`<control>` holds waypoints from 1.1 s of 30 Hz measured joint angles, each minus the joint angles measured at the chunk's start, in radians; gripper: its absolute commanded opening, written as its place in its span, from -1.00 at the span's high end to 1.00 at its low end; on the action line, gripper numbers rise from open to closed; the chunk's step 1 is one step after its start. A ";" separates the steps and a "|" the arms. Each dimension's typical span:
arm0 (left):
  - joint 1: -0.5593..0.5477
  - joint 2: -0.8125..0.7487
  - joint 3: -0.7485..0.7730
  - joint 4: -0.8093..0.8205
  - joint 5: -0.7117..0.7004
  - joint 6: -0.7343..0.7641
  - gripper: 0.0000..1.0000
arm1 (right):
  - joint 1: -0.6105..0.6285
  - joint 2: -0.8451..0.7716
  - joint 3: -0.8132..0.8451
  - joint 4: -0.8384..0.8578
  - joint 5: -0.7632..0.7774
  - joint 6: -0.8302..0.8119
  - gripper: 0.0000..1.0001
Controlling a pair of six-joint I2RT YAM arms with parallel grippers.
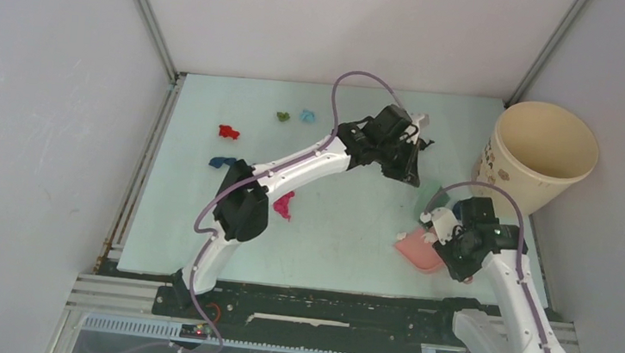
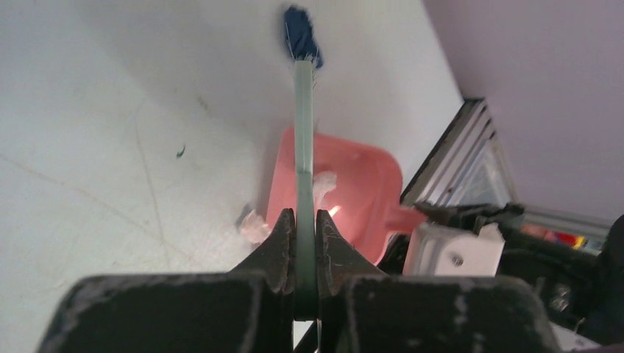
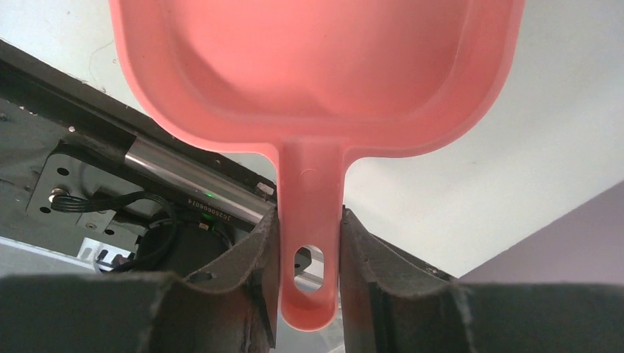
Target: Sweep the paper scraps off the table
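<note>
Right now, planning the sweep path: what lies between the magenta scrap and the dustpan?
In the top view, bare table runs from the magenta scrap to the dustpan, save one pale scrap at the pan's edge.

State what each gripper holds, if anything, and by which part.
Left gripper: the hand brush, clamped on its thin green handle. Right gripper: the dustpan, clamped on its handle, near the hanging hole.
</note>
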 measured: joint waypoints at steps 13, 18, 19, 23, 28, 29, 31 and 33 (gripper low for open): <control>0.012 0.188 0.061 0.504 0.048 -0.388 0.99 | -0.046 -0.058 -0.001 -0.091 0.074 -0.019 1.00; 0.012 0.293 0.061 0.538 0.023 -0.518 1.00 | -0.069 -0.045 -0.001 -0.098 0.091 -0.022 1.00; 0.012 0.304 0.061 0.525 0.009 -0.532 1.00 | -0.072 -0.044 -0.001 -0.098 0.093 -0.022 1.00; 0.013 0.303 0.032 0.491 -0.030 -0.549 1.00 | -0.072 -0.031 -0.001 -0.097 0.100 -0.021 1.00; 0.027 0.182 -0.183 0.507 -0.067 -0.532 1.00 | -0.072 -0.003 -0.001 -0.093 0.104 -0.017 1.00; 0.035 0.139 -0.233 0.506 -0.071 -0.516 1.00 | -0.072 0.004 -0.001 -0.092 0.105 -0.017 1.00; 0.055 0.055 -0.304 0.480 -0.077 -0.471 1.00 | -0.073 0.012 -0.001 -0.090 0.108 -0.016 1.00; 0.080 -0.022 -0.346 0.436 -0.089 -0.414 1.00 | -0.076 0.016 -0.001 -0.089 0.108 -0.017 1.00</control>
